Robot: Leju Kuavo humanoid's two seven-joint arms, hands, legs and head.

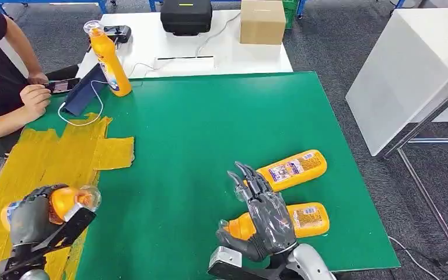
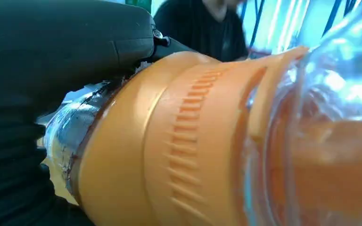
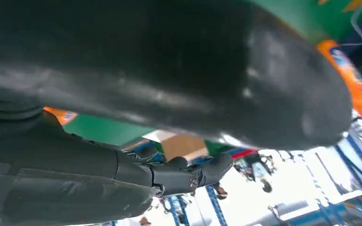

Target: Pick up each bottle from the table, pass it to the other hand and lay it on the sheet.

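Observation:
My left hand (image 1: 30, 220) grips an orange bottle (image 1: 64, 204) with a clear cap, low over the near end of the yellow sheet (image 1: 46, 154). The left wrist view has that bottle's ribbed orange collar (image 2: 188, 141) up close against my left hand (image 2: 52, 56). My right hand (image 1: 262, 213) is open, fingers stretched out flat above the neck end of a lying orange bottle (image 1: 306, 220). A second orange bottle (image 1: 294, 169) lies with its neck end beneath the fingers. A third bottle (image 1: 109, 58) stands upright at the green table's far left corner, and appears as an orange shape (image 3: 353, 84) in the right wrist view.
A person sits at the far left with a hand (image 1: 34, 99) on a phone, beside a dark blue stand (image 1: 84, 90) and white cable. Behind the green table (image 1: 210, 128) a white table carries a black case (image 1: 185, 16) and a cardboard box (image 1: 262, 22). A white table (image 1: 408, 70) stands at the right.

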